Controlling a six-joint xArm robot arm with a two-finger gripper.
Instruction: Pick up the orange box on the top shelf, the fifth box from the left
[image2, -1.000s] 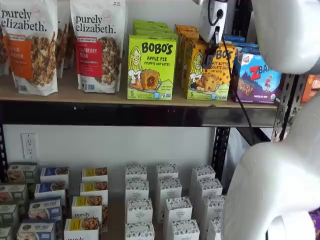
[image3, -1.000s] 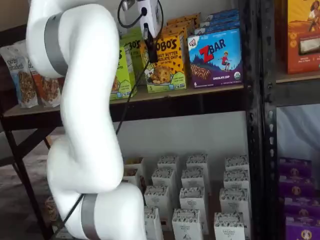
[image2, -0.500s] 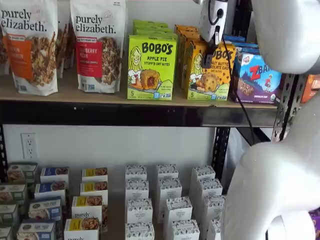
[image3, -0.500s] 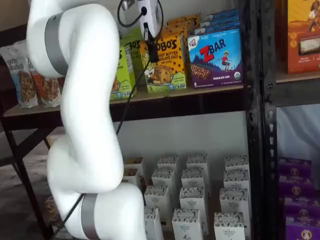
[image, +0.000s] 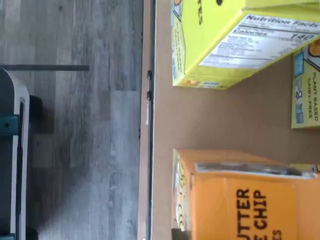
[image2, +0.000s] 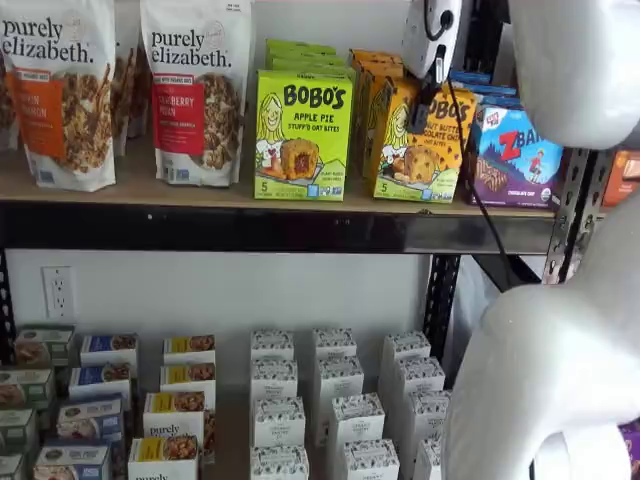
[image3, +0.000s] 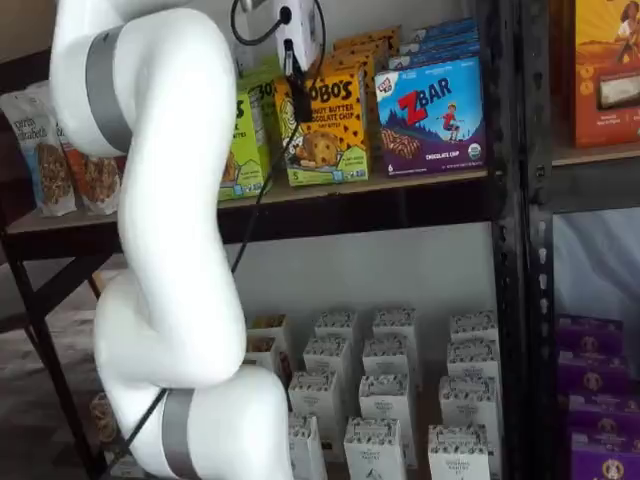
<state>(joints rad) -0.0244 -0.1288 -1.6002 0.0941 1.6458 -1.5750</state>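
Note:
The orange box (image2: 415, 150) stands on the top shelf (image2: 200, 195) between a lime-green box and a blue-purple one, leaning slightly. Both shelf views show my gripper (image2: 428, 95) coming down from above, its black fingers shut on the box's upper front edge. From the other side, the orange box (image3: 325, 135) shows its front with the gripper (image3: 297, 95) at its upper left corner. In the wrist view the orange box (image: 250, 200) fills a corner close to the camera, over the light-wood shelf board (image: 210, 120).
A lime-green Bobo's box (image2: 303, 135) stands left of the orange one and a ZBar box (image2: 515, 150) right of it. Granola bags (image2: 195, 90) stand further left. Small white boxes (image2: 330, 400) fill the lower level. A black upright (image3: 510, 200) bounds the shelf.
The fingers have closed on the orange box. The gripper has risen a little, and the box has come up slightly with it.

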